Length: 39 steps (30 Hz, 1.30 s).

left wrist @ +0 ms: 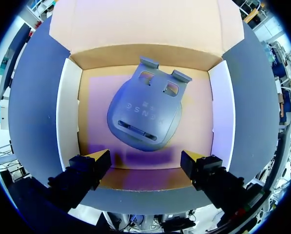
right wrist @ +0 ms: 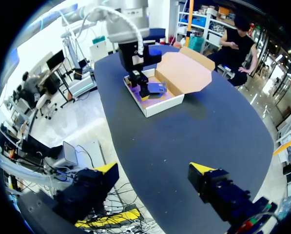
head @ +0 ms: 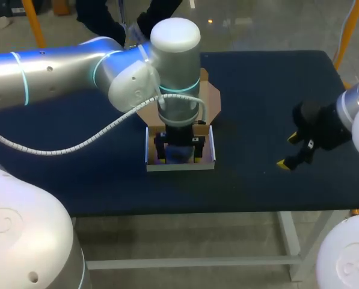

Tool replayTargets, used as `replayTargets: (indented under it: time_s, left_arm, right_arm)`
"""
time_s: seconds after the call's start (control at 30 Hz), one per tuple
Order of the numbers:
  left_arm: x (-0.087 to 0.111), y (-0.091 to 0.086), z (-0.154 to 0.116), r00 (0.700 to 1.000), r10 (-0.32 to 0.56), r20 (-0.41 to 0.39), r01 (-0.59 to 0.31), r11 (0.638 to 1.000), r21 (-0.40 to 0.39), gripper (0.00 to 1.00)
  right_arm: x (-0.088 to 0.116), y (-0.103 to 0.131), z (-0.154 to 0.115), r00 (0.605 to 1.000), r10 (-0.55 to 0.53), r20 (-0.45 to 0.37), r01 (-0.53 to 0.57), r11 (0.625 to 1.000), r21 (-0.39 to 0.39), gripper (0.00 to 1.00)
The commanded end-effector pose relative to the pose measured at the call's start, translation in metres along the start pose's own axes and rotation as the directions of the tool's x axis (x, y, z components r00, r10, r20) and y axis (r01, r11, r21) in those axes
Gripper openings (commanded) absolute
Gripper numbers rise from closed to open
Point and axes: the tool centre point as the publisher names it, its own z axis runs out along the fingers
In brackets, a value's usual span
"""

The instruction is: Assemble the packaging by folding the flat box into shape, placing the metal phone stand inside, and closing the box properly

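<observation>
Left gripper (left wrist: 146,160) hung with fingers apart and empty over the stand (left wrist: 144,114), which lay flat inside the open box (left wrist: 69,112); we judged the stand stiff, slick and weighty, best pinched across its narrow hooked end; the lid (left wrist: 135,24) looked light, bendable card.

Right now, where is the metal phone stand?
In the left wrist view the phone stand lies on the floor of the open box, just ahead of the open left gripper; the box sits near the middle of the table.
</observation>
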Motion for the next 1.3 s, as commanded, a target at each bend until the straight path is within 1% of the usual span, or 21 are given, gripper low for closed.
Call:
replayTargets:
  time_s: [0.03,0.67,1.1,1.3]
  left_arm:
    - [0.004,0.004,0.002,1.0,-0.003,0.018,0.003,1.0,-0.003,1.0]
    - [-0.005,0.035,0.005,0.999,-0.031,0.021,0.032,0.999,-0.038,1.0]
    - [-0.004,0.061,0.008,0.999,-0.035,0.028,0.037,0.998,-0.056,1.0]
    - [-0.003,0.069,0.007,0.999,-0.032,0.024,0.033,0.998,-0.06,1.0]
  right_arm:
    - [0.001,-0.001,-0.002,1.0,-0.002,-0.001,0.002,1.0,-0.004,1.0]
    - [0.001,-0.001,-0.002,1.0,-0.002,-0.001,0.002,1.0,-0.004,1.0]
    - [0.001,-0.001,-0.002,1.0,-0.002,-0.001,0.002,1.0,-0.004,1.0]
    - [0.001,-0.001,-0.002,1.0,-0.002,-0.001,0.002,1.0,-0.004,1.0]
